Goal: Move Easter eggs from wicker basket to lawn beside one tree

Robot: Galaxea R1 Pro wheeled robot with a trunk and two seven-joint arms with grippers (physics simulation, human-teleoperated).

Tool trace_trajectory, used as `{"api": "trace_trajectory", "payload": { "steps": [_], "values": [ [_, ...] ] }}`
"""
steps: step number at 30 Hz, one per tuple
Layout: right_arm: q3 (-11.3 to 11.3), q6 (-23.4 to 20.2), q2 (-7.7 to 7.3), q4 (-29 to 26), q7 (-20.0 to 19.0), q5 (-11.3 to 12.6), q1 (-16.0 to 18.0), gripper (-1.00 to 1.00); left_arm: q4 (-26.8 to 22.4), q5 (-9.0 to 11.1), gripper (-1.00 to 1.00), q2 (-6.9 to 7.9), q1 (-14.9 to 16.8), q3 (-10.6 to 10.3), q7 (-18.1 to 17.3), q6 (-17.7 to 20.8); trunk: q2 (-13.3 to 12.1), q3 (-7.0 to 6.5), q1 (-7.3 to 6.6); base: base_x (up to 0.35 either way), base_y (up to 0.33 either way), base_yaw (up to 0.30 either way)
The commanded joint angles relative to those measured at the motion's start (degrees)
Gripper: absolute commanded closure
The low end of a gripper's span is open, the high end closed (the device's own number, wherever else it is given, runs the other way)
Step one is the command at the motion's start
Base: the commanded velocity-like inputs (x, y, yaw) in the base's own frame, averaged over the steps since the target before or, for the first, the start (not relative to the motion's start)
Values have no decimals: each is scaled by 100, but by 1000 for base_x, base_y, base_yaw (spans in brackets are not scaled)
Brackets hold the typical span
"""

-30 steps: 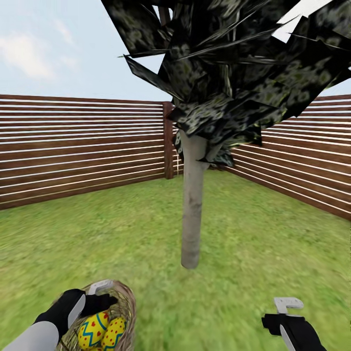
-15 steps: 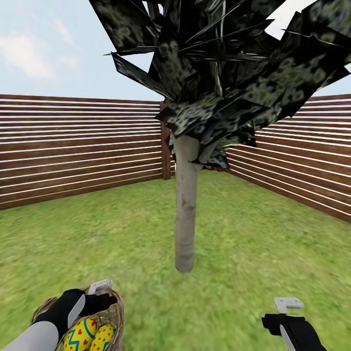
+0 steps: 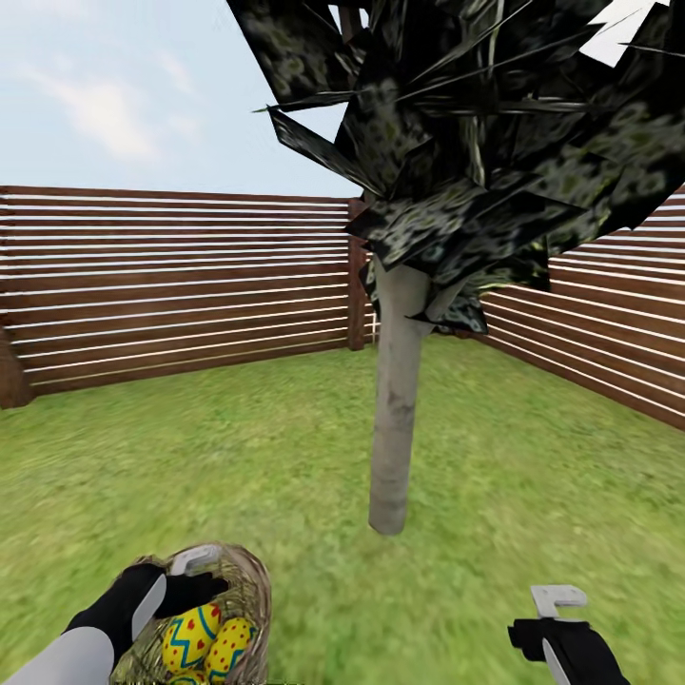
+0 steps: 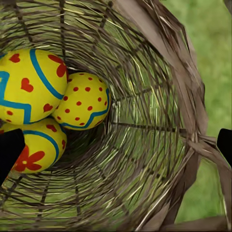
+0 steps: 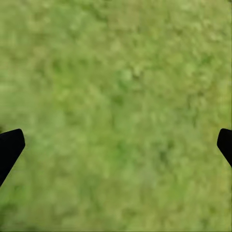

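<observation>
We see the lawn [image 3: 238,457] ringed by a brown slat fence [image 3: 171,285]. The tree [image 3: 395,419] stands mid-lawn, pale trunk under a dark crown. The wicker basket [image 3: 249,590] hangs off our left gripper [image 3: 190,580], pinched on its rim, well short of the trunk's base. Three Easter eggs [image 4: 29,87] sit touching inside it. Our right gripper [image 5: 116,145] hovers over grass, fingers spread wide, holding nothing.

Flat green lawn [image 3: 238,457] spreads to a brown slatted wooden fence [image 3: 171,285]. A slim, pale grey tree [image 3: 395,409] rises from the grass near the middle. A brown wicker basket [image 3: 249,590] hangs from the left gripper in the foreground, apart from the trunk.
</observation>
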State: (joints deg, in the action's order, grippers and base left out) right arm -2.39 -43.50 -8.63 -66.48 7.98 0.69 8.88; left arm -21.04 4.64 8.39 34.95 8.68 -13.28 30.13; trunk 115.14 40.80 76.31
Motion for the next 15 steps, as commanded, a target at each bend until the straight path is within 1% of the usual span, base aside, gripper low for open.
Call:
{"api": "trace_trajectory", "payload": {
  "steps": [1, 5, 7, 11, 14, 15],
  "values": [
    [-3, -28, -5, 1, 18, 16, 2, -100, -7, 46, -100, 0, 3, 28, 5, 42, 3, 6, -1, 0, 0, 165],
    [-25, -34, -25, 5, -10, 55, 3, -100, -8, 46, -100, -3, 3, 29, 10, 38, 3, 6, -1, 0, 0, 61],
    [-20, -35, -53, 15, -30, 90, 1, -100, -6, 46, -100, -3, 3, 22, 14, 37, 3, 6, -1, 0, 0, 10],
    [-22, -40, -55, 20, -35, 94, 3, -100, -6, 46, -100, -4, 3, 20, 17, 37, 3, 6, -1, 0, 0, 2],
    [21, -35, -147, 117, -53, 100, 1, -100, 61, 55, -100, 83, 3, 20, -8, -25, 3, 6, -1, 0, 0, 0],
    [21, -35, -147, 149, -53, 100, 1, -100, 61, 55, -100, 90, 3, 20, -8, -25, 3, 6, -1, 0, 0, 0]
  ]
}}
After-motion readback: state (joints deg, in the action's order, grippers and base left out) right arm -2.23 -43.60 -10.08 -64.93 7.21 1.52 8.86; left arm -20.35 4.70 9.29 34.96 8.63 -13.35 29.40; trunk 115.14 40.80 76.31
